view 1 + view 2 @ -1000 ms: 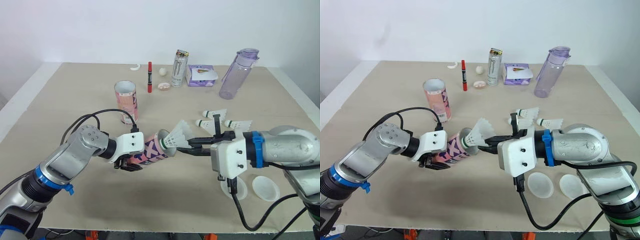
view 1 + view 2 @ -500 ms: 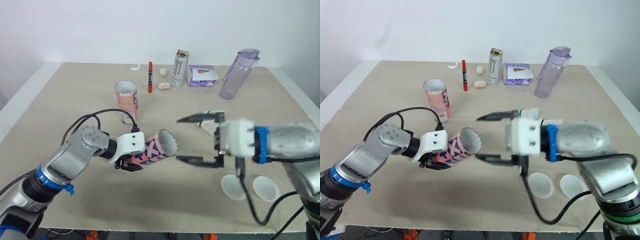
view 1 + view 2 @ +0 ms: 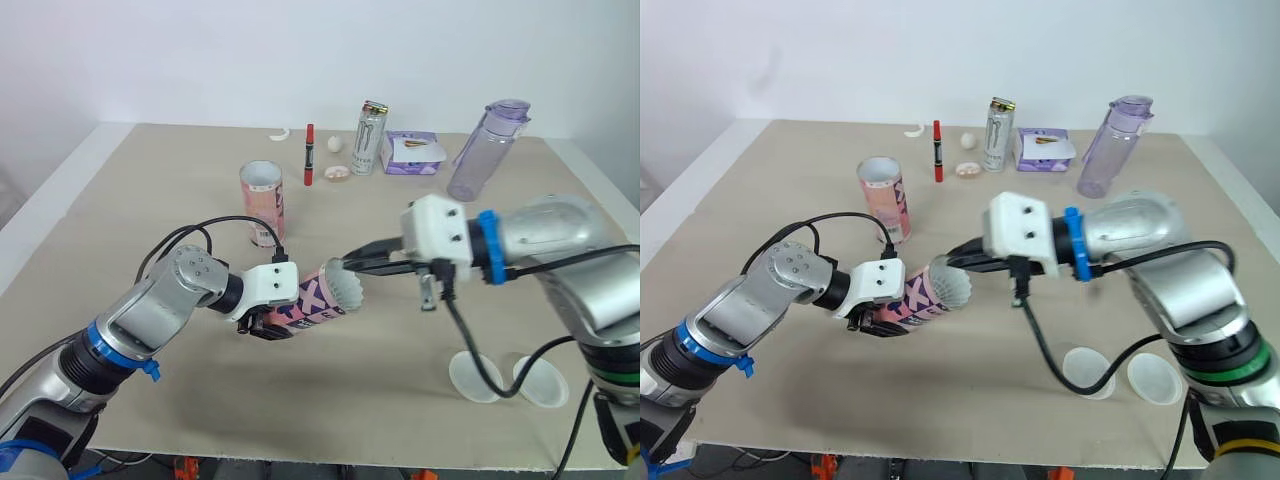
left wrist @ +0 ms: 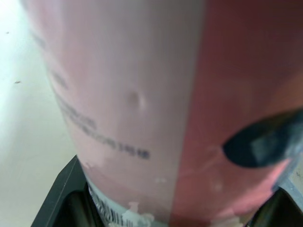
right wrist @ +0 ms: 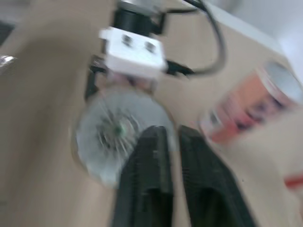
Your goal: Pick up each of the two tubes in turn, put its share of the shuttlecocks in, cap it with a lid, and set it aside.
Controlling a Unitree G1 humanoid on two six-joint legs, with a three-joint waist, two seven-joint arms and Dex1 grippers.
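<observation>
My left gripper [image 3: 268, 322] is shut on a pink tube [image 3: 312, 300], held on its side above the table with its open mouth [image 3: 346, 288] toward the right arm. In the right wrist view a white shuttlecock [image 5: 116, 127] sits inside that mouth. My right gripper [image 3: 349, 265] is shut and holds nothing, its tips at the upper rim of the mouth. The second pink tube [image 3: 263, 202] stands upright farther back. Two round white lids [image 3: 475, 376] [image 3: 540, 381] lie near the front right edge.
Along the far side stand a drink can [image 3: 372, 124], a purple box [image 3: 413, 152] and a clear purple bottle [image 3: 483, 150]. A red pen [image 3: 310, 168] and small white bits lie near the can. A black cable hangs from the right wrist over the lids.
A second ago my right gripper held a shuttlecock at the tube's mouth. It let go and opened wide; the shuttlecock is inside. Now the fingers are shut at the rim. The camera shifted.
</observation>
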